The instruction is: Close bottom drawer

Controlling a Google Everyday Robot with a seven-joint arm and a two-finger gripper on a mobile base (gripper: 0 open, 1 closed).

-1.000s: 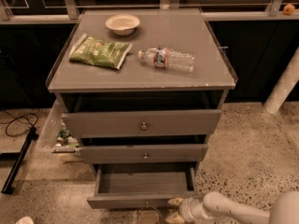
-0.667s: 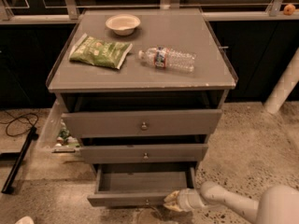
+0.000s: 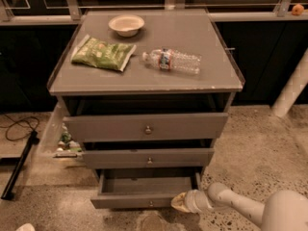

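The bottom drawer (image 3: 139,200) is the lowest of three grey-brown drawers in the cabinet. It stands pulled out, its inside showing from above, with a small round knob at the centre of its slim front. My gripper (image 3: 179,202) reaches in from the lower right on a white arm and sits against the right end of the drawer's front panel.
The middle drawer (image 3: 149,158) and top drawer (image 3: 147,127) are slightly out. On the cabinet top (image 3: 202,76) lie a bowl (image 3: 126,24), a green snack bag (image 3: 103,54) and a water bottle (image 3: 172,61). A white pillar (image 3: 291,88) stands at right, a black stand (image 3: 17,167) and cable at left.
My gripper has moved forward, toward the cabinet, at the right end of the bottom drawer's front. The drawer looks pushed in a little compared with before.
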